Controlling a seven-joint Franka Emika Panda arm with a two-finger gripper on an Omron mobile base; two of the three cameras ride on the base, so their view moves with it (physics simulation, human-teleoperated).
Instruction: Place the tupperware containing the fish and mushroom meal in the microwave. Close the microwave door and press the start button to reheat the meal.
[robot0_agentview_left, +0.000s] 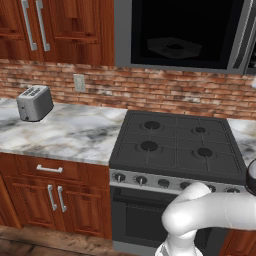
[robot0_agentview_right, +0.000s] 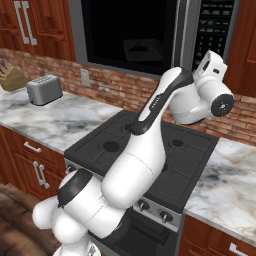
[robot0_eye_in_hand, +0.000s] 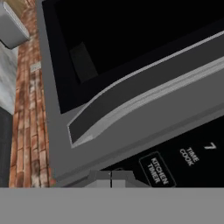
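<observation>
Fingers pressed together, gripper (robot0_eye_in_hand: 111, 178) at microwave (robot0_agentview_right: 150, 35) keypad (robot0_eye_in_hand: 175, 162), 3 o'clock of door (robot0_eye_in_hand: 144, 94); stiff buttons, poke don't grab.

The left base view looks forward and down from behind the arm's left, facing the stove (robot0_agentview_left: 177, 145) and microwave (robot0_agentview_left: 182, 35). The right base view faces the same stove (robot0_agentview_right: 150, 150) and microwave (robot0_agentview_right: 150, 35) from the right; both share the toaster (robot0_agentview_left: 35, 103). The hand view sits close against the microwave door (robot0_eye_in_hand: 131, 100), rolled sideways.
</observation>
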